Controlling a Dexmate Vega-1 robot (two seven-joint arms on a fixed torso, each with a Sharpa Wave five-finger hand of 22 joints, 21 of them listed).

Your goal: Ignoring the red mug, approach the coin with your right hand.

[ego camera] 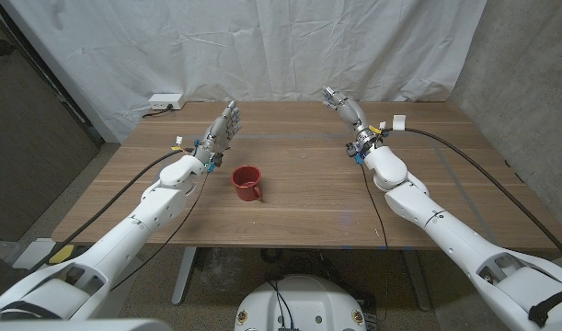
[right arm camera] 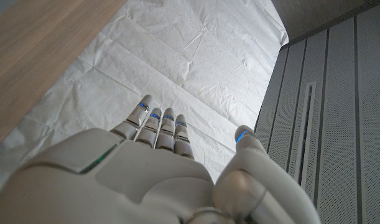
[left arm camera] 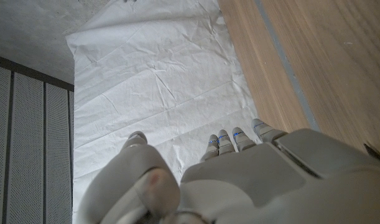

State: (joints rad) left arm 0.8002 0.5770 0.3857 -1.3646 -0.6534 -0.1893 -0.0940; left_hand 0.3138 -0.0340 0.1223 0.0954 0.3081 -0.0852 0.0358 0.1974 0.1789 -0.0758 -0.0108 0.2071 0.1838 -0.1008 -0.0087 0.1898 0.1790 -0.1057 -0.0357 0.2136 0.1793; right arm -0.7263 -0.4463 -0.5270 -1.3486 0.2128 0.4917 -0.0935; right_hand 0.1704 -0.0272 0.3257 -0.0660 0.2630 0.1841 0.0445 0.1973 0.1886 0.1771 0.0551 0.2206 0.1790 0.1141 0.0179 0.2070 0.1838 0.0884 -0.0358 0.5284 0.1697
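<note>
The right hand is held open and empty, raised well to the right of the red mug. No coin can be made out on the table; the approach is judged not begun.

A wooden table carries 1 red mug, handle toward the near edge.

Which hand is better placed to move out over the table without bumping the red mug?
Right. The right hand hangs open, far from the red mug; the left hand sits just behind it.
</note>
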